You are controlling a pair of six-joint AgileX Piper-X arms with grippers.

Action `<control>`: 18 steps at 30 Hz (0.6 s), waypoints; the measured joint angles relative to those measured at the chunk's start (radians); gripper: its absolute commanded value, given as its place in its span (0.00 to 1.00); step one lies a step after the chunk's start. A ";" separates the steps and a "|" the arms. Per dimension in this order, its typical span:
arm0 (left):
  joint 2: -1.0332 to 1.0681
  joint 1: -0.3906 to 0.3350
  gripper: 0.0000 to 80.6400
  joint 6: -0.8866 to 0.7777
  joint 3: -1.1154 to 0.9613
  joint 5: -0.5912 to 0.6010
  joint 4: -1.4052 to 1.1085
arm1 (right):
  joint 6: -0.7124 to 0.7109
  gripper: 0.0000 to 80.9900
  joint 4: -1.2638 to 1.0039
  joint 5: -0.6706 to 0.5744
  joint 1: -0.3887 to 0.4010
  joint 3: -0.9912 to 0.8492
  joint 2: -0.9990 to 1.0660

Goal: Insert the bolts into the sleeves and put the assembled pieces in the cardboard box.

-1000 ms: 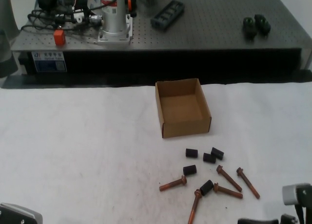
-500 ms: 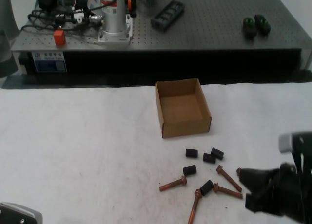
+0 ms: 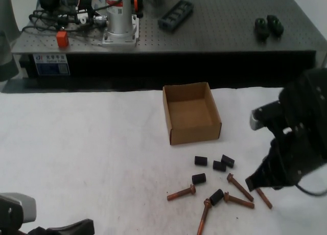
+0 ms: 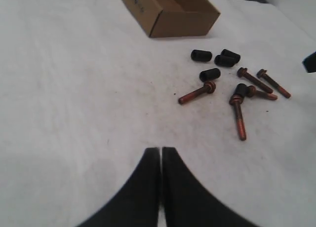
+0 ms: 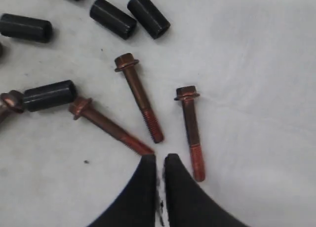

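Several copper bolts (image 3: 239, 187) and short black sleeves (image 3: 199, 178) lie loose on the white cloth in front of the open cardboard box (image 3: 194, 135). My right gripper (image 5: 159, 158) is shut and empty, its tips just above the cloth between two bolts (image 5: 139, 96) (image 5: 190, 128); a third bolt (image 5: 109, 126) and a sleeve (image 5: 49, 94) lie close by. In the high view the right arm (image 3: 294, 138) stands over the right end of the bolt group. My left gripper (image 4: 161, 150) is shut with nothing in it, low over bare cloth well short of the bolts (image 4: 197, 94) and the box (image 4: 168, 12).
A dark perforated bench (image 3: 214, 25) with cables, a metal post (image 3: 120, 20) and small black parts runs behind the cloth. The left arm (image 3: 56, 228) sits at the near left corner. Wide bare cloth (image 3: 82, 143) lies left of the box.
The right arm has come up from the near right corner and now stands over the right side of the bolts. The left arm has pushed further into view at the near left.
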 measured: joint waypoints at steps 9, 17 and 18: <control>0.000 0.000 0.39 -0.011 0.000 0.058 -0.031 | -0.082 0.35 0.037 0.009 -0.025 -0.118 0.210; 0.000 0.000 0.39 -0.011 0.000 0.061 -0.031 | -0.087 0.31 0.016 0.019 -0.025 -0.117 0.310; 0.000 0.000 0.39 -0.011 0.000 0.061 -0.031 | -0.087 0.31 0.010 0.024 -0.025 -0.120 0.313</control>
